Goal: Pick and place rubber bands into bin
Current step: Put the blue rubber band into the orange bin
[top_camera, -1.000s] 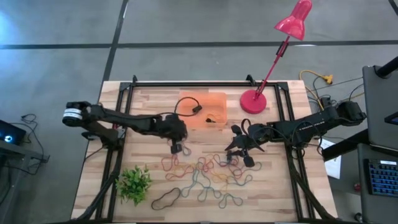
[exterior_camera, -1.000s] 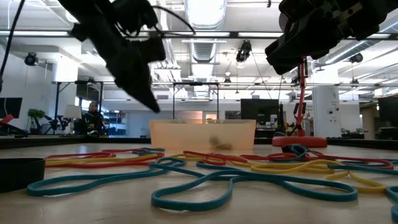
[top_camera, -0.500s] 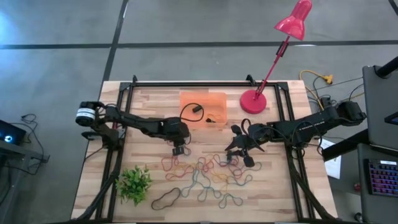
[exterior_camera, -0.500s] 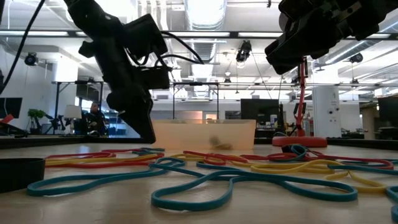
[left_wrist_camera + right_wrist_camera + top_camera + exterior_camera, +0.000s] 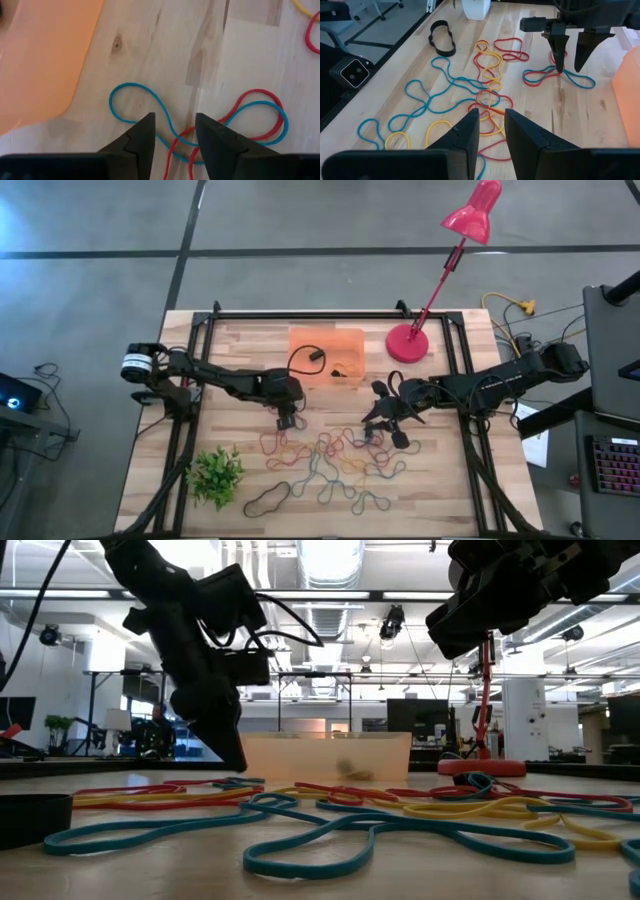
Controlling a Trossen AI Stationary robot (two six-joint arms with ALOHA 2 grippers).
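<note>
Pale wooden table [image 5: 230,415], seemingly matt; translucent orange plastic bin [image 5: 326,356]; rubber bands [image 5: 330,465].

You see even, bright overhead light; ceiling fixtures [image 5: 330,560] glare in the low view, nearest rubber bands [image 5: 330,840] blur, and shadows stay soft.

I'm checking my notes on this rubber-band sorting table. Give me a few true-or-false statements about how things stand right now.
1. The left gripper stands open over a tangled red and blue rubber band pair. True.
2. The translucent orange plastic bin is empty. False: a small dark item lies in it.
3. The right gripper grips a yellow band. False: nothing sits between its fingers.
4. The small green leafy plant sits on the table's left side. True.
</note>
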